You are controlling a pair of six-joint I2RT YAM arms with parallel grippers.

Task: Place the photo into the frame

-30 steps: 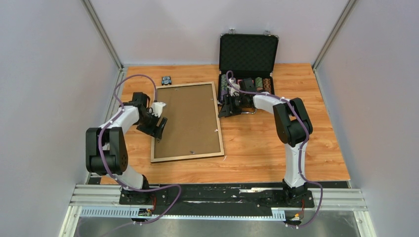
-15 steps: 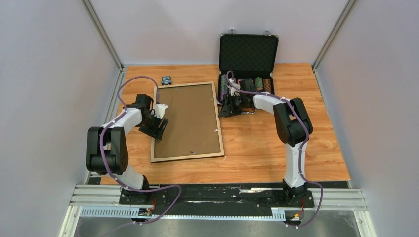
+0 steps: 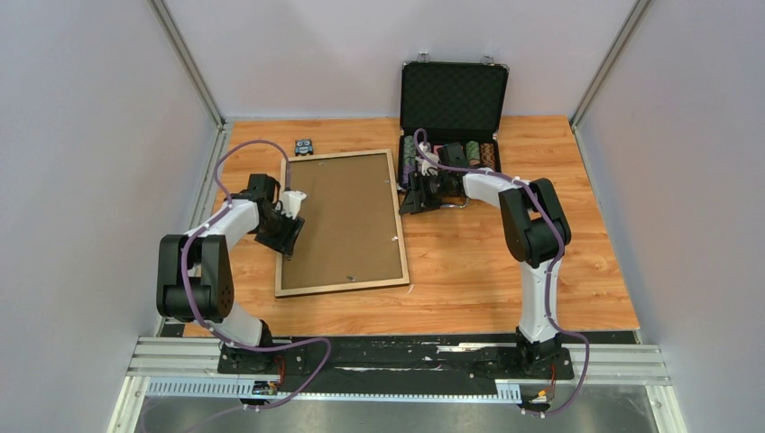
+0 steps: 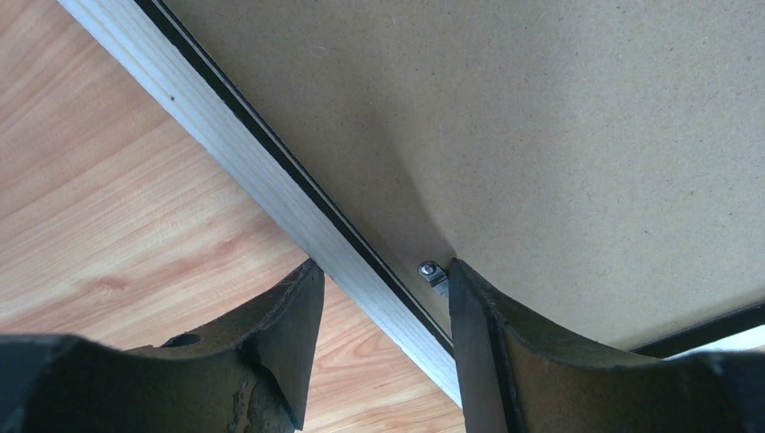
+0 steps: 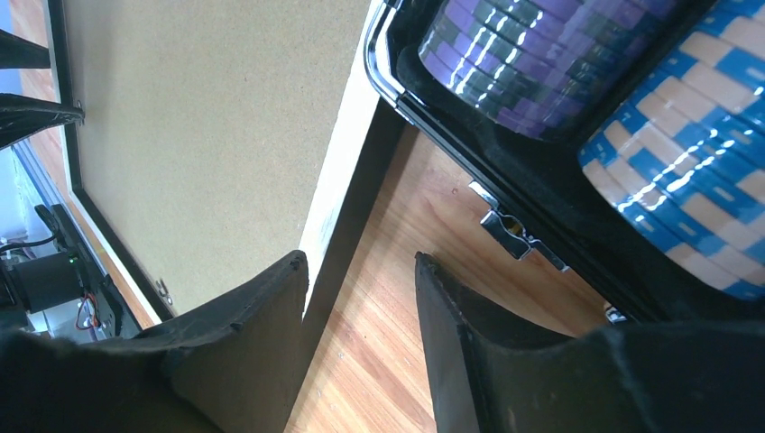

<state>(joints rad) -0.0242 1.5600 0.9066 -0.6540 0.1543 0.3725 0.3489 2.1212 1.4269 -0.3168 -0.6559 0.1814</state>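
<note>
We see our left gripper (image 4: 383,268) closed partway, jaws open astride a rail of the frame (image 3: 343,287); our right gripper (image 5: 359,262) stays open, empty, beside the chip case (image 3: 454,99)

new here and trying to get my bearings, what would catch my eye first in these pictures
The big light wood frame lies back-up mid-table, filled by its brown backing panel. Both claws straddle its rails, jaws apart: the left claw at the left rail by a small metal clip, the right claw toward the right rail's far end. Just beyond, an open black case shows rows of colourful chips.
</note>
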